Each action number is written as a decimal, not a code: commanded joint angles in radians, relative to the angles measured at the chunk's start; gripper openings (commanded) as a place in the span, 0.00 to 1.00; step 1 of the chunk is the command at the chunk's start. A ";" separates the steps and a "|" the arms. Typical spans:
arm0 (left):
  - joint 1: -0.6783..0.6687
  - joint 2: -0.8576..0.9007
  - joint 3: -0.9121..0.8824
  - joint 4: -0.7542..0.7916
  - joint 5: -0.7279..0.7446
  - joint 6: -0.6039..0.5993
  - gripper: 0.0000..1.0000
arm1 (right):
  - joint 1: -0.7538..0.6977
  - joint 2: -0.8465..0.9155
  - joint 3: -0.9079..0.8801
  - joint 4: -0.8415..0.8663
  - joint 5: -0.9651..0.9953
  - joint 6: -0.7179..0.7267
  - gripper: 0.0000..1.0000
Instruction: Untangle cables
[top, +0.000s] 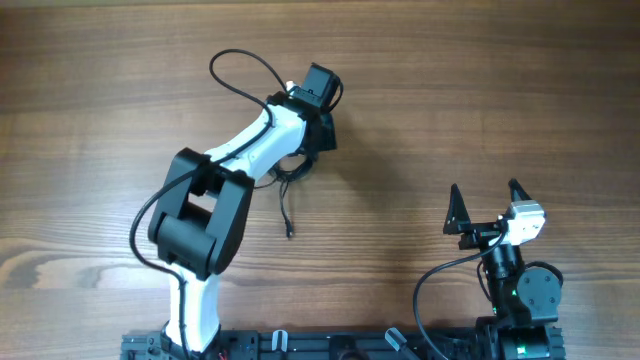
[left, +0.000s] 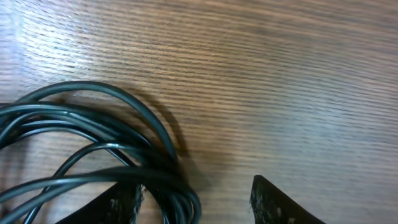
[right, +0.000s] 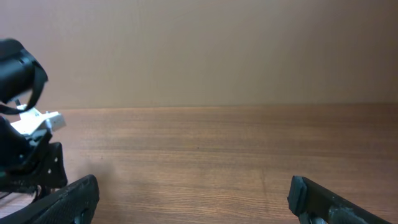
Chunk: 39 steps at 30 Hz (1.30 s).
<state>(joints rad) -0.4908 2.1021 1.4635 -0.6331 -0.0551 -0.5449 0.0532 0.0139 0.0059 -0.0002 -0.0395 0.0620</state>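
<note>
Black, thin, glossy cables (left: 93, 155) lie bunched on the brown wooden desk (left: 298, 74), lower left of the wrist view, seemingly hooked round one finger of the left claw (left: 196, 193), which is half-spread. Lifting might cinch the knot. Right claw (top: 485, 190) gapes wide, empty.

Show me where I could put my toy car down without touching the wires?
Bare table lies left of the left arm, and a wide patch sits between the cables and the open right gripper. Crowded: around the left gripper, where the cables bunch.
</note>
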 joint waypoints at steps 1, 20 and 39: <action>0.002 0.041 0.008 0.017 -0.017 -0.018 0.58 | -0.007 0.000 -0.001 0.003 0.013 -0.009 1.00; 0.002 0.042 0.008 0.044 -0.018 -0.018 0.59 | -0.007 0.000 -0.001 0.003 0.013 -0.009 1.00; -0.011 0.042 0.008 0.040 -0.017 -0.018 0.43 | -0.007 0.000 -0.001 0.003 0.013 -0.010 1.00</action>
<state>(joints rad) -0.4911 2.1208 1.4647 -0.5907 -0.0624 -0.5598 0.0532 0.0139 0.0059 -0.0002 -0.0395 0.0620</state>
